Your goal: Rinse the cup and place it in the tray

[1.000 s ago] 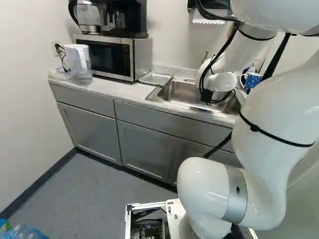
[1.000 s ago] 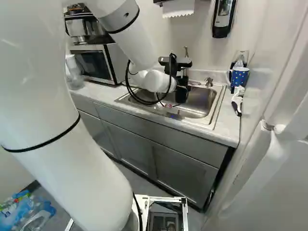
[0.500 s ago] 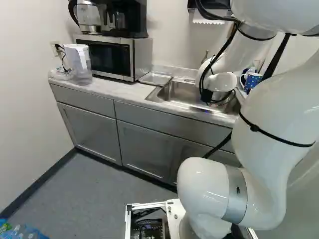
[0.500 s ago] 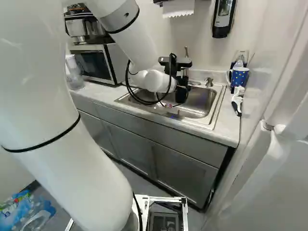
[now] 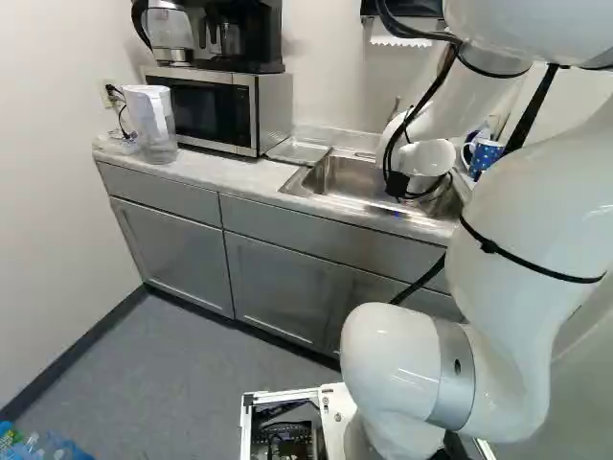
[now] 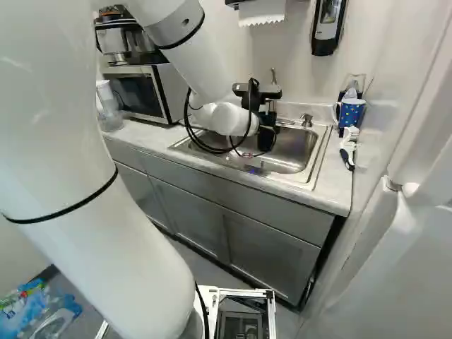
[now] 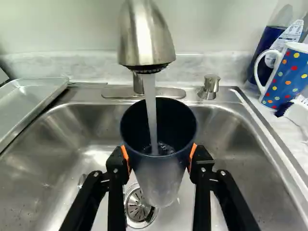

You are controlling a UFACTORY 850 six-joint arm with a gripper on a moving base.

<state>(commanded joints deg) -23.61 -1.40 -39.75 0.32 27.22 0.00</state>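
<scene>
Right base view: the tool [image 6: 267, 138] stays put over the sink [image 6: 300, 150].

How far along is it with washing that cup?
Done: the claw has the cup under the running tap.

Under way: rinsing, with water pouring into the cup.

Left: probably emptying it, then placing it in the tray, across the sink's edge from the cup.

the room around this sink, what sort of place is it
Probably a small kitchen or break room: a sink with running water, a microwave and a coffee maker.
</scene>
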